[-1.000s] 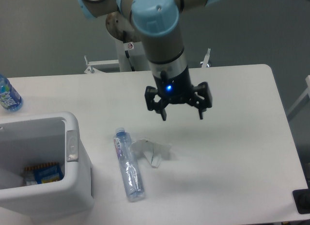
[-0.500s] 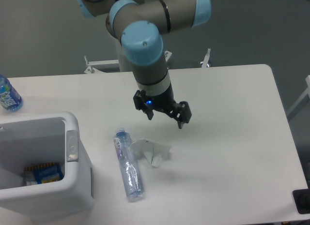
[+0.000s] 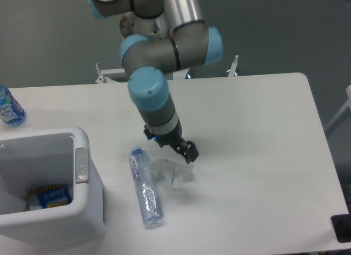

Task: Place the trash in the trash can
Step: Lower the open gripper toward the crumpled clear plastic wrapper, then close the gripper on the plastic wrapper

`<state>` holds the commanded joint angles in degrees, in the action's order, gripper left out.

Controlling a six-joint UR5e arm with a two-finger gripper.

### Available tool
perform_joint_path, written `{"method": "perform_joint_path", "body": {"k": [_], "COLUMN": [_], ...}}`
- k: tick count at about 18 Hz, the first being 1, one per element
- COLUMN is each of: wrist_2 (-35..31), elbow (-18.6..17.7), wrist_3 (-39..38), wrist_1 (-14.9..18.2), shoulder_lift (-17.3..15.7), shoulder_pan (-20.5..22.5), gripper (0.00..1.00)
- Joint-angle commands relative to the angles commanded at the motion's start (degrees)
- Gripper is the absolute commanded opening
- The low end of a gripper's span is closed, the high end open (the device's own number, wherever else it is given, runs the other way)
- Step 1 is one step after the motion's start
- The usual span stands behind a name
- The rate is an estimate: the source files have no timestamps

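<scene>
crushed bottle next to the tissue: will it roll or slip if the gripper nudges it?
The crushed bottle lies on its side on the smooth table, so it probably slides or rolls unevenly. It looks empty and dented, so likely light and yielding under a pinch. The gripper sits over the tissue beside it.

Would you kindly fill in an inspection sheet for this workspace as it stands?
Surface: white table, bare on its right half.
Job's things: crushed bottle lying flat beside the tissue wad; white trash can at left, already holding some packaging.
Clutter: blue-labelled bottle at the far left edge.
Grippers: pincer low over the tissue wad; jaw state unclear.
Cables: nothing seen.
Surroundings: grey floor; metal brackets behind the table.
</scene>
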<state>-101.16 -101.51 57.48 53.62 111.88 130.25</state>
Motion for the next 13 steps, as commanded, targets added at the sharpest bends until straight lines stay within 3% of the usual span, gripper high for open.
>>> {"method": "perform_joint_path", "body": {"k": [7,8,11,13], "wrist_2": [-0.7,-1.05,-1.05,-1.05], "elbow": [0.08,0.17,0.17,0.35], "wrist_3": [-0.61,-1.74,-5.7,-6.06], "wrist_1": [-0.53,-0.44,-0.53,-0.36], "shoulder_lift": [2.11,2.29,2.29,2.03], "shoulder_pan": [-0.18,-0.18,-0.18,-0.26], "gripper": [1.0,0.93,0.49,0.15]}}
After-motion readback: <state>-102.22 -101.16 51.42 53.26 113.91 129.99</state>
